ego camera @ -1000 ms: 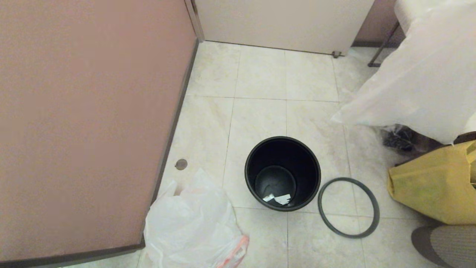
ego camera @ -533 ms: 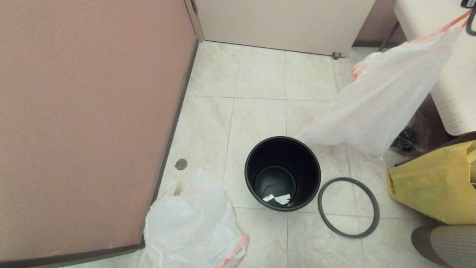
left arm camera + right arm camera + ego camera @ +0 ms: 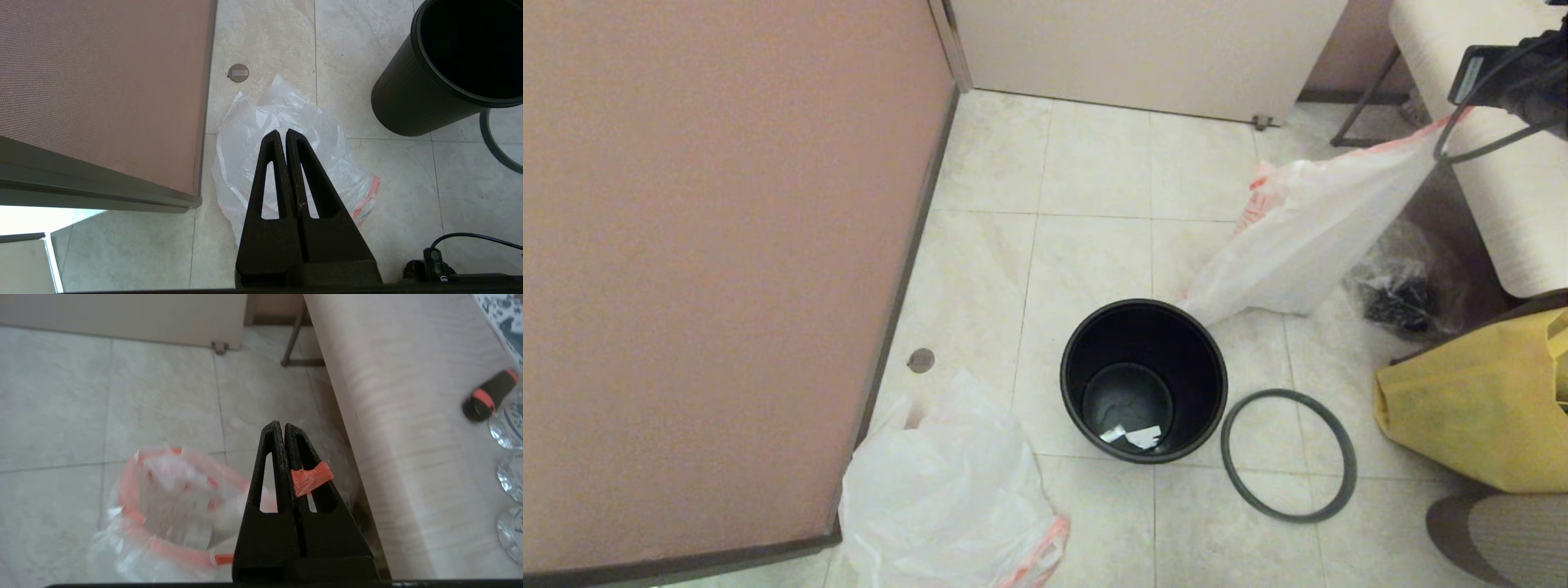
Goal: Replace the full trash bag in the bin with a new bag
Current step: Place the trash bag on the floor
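Observation:
The black bin [image 3: 1143, 380] stands open on the tiled floor with paper scraps at its bottom; its grey hoop [image 3: 1288, 455] lies flat beside it on the right. The full trash bag [image 3: 947, 498], translucent white with an orange band, rests on the floor by the partition's corner. My left gripper [image 3: 282, 132] hovers above this full trash bag [image 3: 245, 134], shut and empty. My right gripper [image 3: 1462, 102] is high at the back right, shut on the orange edge of the new bag [image 3: 1307, 237]. The new bag hangs slanted, its lower corner near the bin's far right rim. In the right wrist view the gripper [image 3: 282, 426] pinches the orange strip, with the new bag [image 3: 171, 506] drooping open below.
A brown partition wall [image 3: 727, 245] fills the left. A pale bench [image 3: 1503, 188] stands at the right, with a clear crinkled bag [image 3: 1401, 298] of black contents under it and a yellow bag [image 3: 1478, 408] nearer me. A white door [image 3: 1143, 49] closes the back.
The right gripper has come down into the head view from the upper right. The new bag has dropped and narrowed, uncovering the clear crinkled bag; its lower corner stays near the bin's rim.

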Robot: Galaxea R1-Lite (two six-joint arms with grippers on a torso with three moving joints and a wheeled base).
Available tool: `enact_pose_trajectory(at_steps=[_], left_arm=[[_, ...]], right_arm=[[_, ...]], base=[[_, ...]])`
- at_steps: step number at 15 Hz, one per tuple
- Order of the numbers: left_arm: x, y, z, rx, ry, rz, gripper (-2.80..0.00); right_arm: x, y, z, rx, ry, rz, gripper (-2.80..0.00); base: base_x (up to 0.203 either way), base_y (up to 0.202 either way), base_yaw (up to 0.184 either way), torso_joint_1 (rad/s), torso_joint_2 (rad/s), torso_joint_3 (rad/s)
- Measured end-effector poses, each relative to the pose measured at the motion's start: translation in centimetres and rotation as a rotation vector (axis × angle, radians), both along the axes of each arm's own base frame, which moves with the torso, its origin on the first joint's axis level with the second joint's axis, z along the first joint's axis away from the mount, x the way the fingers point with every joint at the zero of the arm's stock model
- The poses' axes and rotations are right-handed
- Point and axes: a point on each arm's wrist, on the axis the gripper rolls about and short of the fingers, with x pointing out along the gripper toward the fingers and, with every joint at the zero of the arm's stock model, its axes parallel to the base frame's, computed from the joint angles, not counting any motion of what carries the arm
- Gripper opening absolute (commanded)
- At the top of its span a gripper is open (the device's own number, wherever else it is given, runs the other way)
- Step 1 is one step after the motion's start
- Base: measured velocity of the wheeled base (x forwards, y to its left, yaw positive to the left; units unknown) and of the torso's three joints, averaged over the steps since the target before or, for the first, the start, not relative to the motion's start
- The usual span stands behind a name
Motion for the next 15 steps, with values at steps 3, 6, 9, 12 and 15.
enact_pose_trajectory(at_steps=[3,6,9,12,15], left_arm=[[0.0,0.0,0.0,-0.001,0.0,0.0,-2.8],[0.0,0.0,0.0,0.001,-0.001,0.0,-2.8],[0.0,0.0,0.0,0.004,0.0,0.0,-2.8],[0.0,0.0,0.0,0.005,0.002,-0.001,-2.8],[0.0,0.0,0.0,0.005,0.003,-0.002,-2.8]], right_arm=[[1.2,-0.9,-1.6,0.005,0.045,-0.013,-2.8],[3.8,-1.4,-4.9,0.015,0.129,-0.019,-2.8],[7.1,-2.1,-9.7,0.026,0.234,-0.029,-2.8],[10.1,-2.8,-15.0,0.037,0.337,-0.038,-2.8],[11.9,-2.9,-18.6,0.04,0.381,-0.04,0.0]], base=[[0.0,0.0,0.0,0.0,0.0,0.0],[0.0,0.0,0.0,0.0,0.0,0.0],[0.0,0.0,0.0,0.0,0.0,0.0],[0.0,0.0,0.0,0.0,0.0,0.0],[0.0,0.0,0.0,0.0,0.0,0.0]])
